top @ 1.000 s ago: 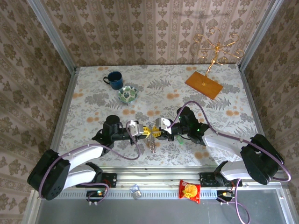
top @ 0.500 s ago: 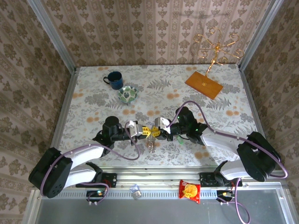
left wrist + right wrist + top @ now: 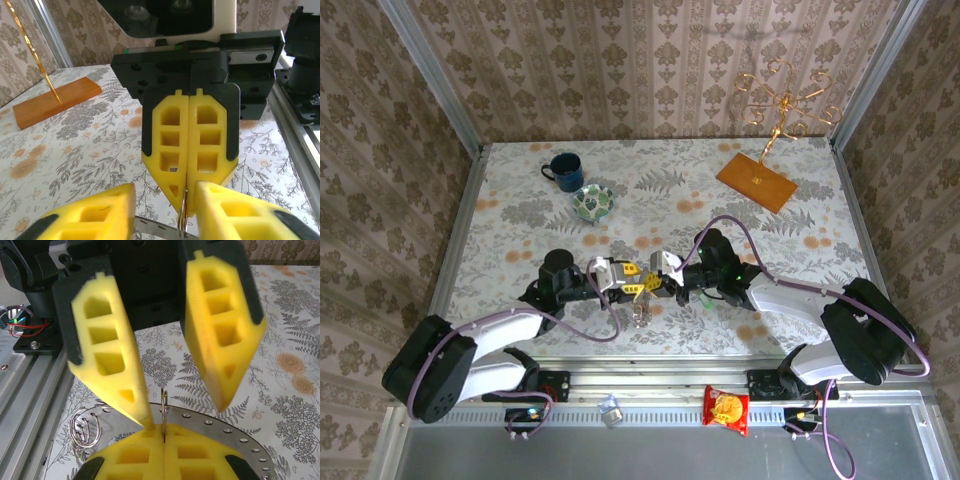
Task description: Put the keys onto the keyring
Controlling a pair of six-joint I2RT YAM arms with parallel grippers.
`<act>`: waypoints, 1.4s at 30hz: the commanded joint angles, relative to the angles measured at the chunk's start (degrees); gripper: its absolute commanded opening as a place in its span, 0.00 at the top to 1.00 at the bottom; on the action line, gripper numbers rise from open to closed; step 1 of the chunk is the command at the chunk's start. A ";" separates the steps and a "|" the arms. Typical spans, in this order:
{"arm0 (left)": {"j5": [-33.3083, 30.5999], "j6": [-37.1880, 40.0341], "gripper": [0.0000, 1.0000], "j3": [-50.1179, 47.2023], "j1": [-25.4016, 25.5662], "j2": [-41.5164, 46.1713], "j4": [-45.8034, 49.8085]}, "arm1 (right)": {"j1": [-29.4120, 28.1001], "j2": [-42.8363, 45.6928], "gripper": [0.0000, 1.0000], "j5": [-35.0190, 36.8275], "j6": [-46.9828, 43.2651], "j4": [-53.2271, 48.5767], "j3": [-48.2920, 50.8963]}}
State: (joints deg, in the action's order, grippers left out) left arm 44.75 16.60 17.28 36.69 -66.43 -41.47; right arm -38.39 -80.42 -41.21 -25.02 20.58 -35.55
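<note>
Handover at the near-centre of the worktop (image 3: 520, 200), seen from above and from both wrists.

(a) Left tool (image 3: 633, 285): I see its yellow fingers (image 3: 110, 355) standing well apart, with the right tool's metal loop between them. One second ago they were pressed together, so the opening is new.

(b) Right tool (image 3: 651, 283): its fingers (image 3: 190, 145) meet flat along their whole length and pinch a thin metal loop (image 3: 162, 407), which stands upright and edge-on at the tips. A second ago these fingers were still partly apart. The pinched loop sits in the gap of the left tool, close to one finger; I cannot tell whether it touches.

(c) Keyring (image 3: 235, 432): a flat grey band with a row of small holes, hanging under the two tools.

(d) Keys (image 3: 640, 316): a small silvery cluster hanging above the worktop just on the near side of the tools, about where it was before; the tags are too small to make out.
</note>
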 commanded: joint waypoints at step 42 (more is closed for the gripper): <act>2.31 9.67 0.86 10.96 -1.18 2.54 27.05 | -2.91 2.21 1.00 3.68 -16.12 -21.47 -10.85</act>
State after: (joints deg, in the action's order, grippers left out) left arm 45.84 26.74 26.68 35.92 -63.61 -12.47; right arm -40.40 -78.78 -37.06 -39.51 0.97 -44.34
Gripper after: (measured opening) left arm 0.145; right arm 0.063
